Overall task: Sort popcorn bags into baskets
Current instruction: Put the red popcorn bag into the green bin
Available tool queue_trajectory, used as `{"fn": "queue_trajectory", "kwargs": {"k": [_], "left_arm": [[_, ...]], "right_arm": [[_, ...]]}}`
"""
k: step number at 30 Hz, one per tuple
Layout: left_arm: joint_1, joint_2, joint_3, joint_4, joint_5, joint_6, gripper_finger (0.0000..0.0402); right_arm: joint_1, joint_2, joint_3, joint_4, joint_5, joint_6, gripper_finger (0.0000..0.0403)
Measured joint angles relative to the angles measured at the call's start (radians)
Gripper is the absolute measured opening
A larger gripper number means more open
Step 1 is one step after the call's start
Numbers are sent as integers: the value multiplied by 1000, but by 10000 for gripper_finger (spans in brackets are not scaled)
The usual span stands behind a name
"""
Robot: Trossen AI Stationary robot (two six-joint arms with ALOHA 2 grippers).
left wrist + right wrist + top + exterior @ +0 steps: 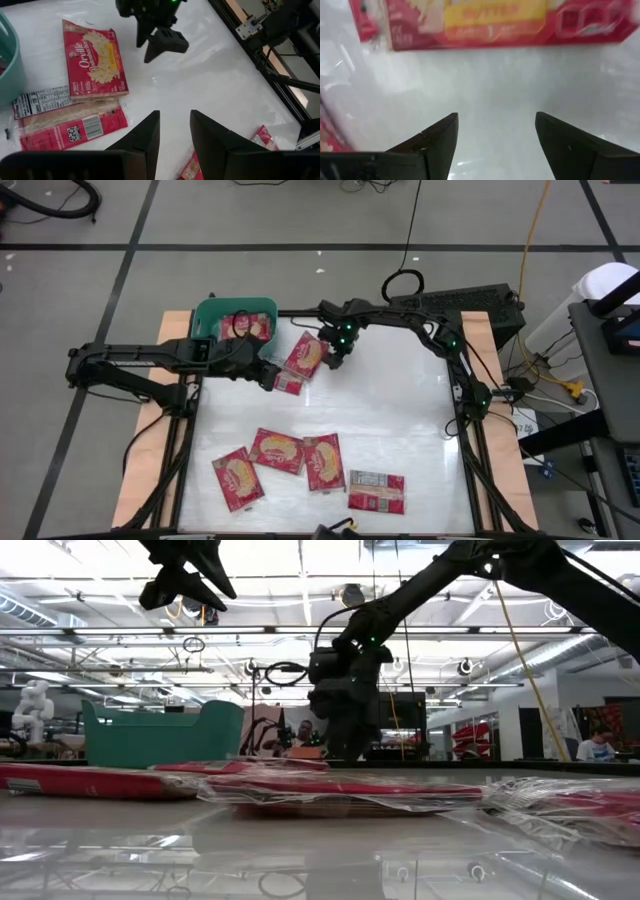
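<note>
Inside teal-green plastic basket (208, 315): some flat red popcorn bags (248, 326); six left on table. Right gripper (333, 361) spread, left gripper (174, 131) half-spread, both empty.

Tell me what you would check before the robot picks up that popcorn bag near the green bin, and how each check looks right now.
1. Right gripper open wide enough: ok, its fingers stand well apart with nothing between them.
2. Right gripper lined up with the popcorn bag: ok, it sits just beside the bag's edge, low over the table.
3. Bag free to lift: cannot tell, it overlaps a second bag lying label side up.
4. Left gripper out of the way: not ok, it hovers right next to the same two bags; it holds nothing.
5. Room in the teal bin: ok, at least one bag inside, space left.
6. Remaining bags undisturbed: ok, they lie at the table's near side.
</note>
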Motion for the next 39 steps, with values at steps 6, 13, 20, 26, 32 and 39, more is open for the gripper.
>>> {"fn": "queue_trajectory", "kwargs": {"k": [6,13,20,26,32,39], "left_arm": [[0,0,0,6,-8,-18,111],[0,0,0,9,-17,-21,111],[0,0,0,8,-16,-24,111],[0,0,0,8,-16,-25,111],[0,0,0,8,-16,-34,111],[0,0,0,8,-16,-27,111]], "right_arm": [[7,-56,0,8,24,52,256],[-56,-82,1,207,49,255,256],[-88,-66,1,411,36,340,256],[-86,-3,-1,412,45,367,256],[-78,6,-11,376,32,323,251],[-54,8,-49,338,5,286,200]]}}
